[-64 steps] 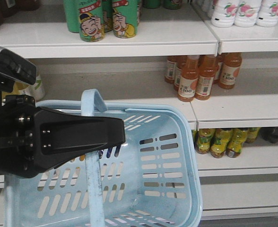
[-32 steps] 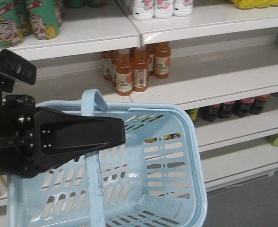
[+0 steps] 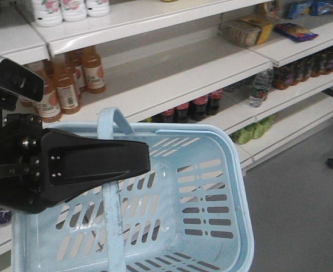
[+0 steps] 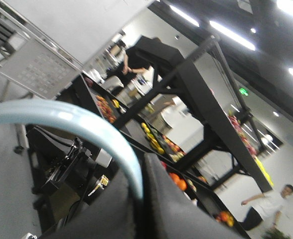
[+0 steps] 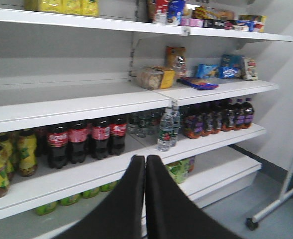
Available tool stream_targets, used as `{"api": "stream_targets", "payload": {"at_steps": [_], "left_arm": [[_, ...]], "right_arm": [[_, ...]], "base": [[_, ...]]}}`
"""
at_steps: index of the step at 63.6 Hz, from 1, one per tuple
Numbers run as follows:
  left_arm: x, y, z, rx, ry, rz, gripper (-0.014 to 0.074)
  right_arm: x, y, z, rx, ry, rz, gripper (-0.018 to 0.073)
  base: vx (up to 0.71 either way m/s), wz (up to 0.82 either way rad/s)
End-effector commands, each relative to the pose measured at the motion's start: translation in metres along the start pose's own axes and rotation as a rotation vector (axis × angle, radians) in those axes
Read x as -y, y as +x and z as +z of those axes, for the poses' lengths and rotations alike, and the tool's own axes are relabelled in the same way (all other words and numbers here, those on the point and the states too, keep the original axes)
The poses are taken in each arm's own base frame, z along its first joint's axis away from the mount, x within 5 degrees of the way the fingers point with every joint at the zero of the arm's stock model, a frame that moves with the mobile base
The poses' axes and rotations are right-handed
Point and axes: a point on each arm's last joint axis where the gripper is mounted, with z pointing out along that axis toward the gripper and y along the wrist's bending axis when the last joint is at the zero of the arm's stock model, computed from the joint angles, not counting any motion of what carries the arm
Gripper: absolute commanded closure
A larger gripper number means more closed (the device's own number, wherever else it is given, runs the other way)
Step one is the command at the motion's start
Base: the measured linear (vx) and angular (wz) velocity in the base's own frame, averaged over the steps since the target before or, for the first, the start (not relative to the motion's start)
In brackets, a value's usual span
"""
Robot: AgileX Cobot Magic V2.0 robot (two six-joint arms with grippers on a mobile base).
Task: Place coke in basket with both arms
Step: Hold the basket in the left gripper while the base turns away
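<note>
The light blue basket [image 3: 237,170] hangs in front of me, with nothing in it. My left gripper [image 3: 145,156] is shut on its flat pale blue handle [image 3: 111,209]. In the left wrist view the handle [image 4: 81,122] curves down into the left gripper [image 4: 138,175], pinched between the black pads. My right gripper [image 5: 145,159] is shut with nothing in it and points at the shelves. The coke is in view. Dark plastic cola bottles [image 5: 81,142] with red labels stand on a shelf, also seen beyond the basket as cola bottles [image 3: 192,107].
White store shelves [image 3: 172,73] run back to the right, holding orange drink bottles [image 3: 64,85], water bottles [image 5: 166,130] and snack packs [image 5: 156,77]. Grey floor [image 3: 302,215] lies to the right, with a rack's caster wheel [image 3: 329,162] on it.
The shelves have slid left across the front view and now recede at an angle, with floor showing on the right. The basket and left gripper hold the same place in the frame.
</note>
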Motion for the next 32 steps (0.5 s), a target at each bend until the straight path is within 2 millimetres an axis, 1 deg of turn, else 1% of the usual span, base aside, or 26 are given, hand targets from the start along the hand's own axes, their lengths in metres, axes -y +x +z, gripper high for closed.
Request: {"api": "stream_targets", "payload": {"at_steps": [1, 32], "left_arm": [[0.0270, -0.0057, -0.0009, 0.014, 0.165, 0.027, 0.0602], [0.0271, -0.0058, -0.0009, 0.015, 0.166, 0.026, 0.0602]], "right_arm": [[-0.0018, -0.0043, -0.0009, 0.070, -0.016, -0.017, 0.0564], [-0.0018, -0.0043, -0.0009, 0.070, -0.016, -0.017, 0.0564]], "base": [[-0.04, -0.60], [-0.04, -0.59]]}}
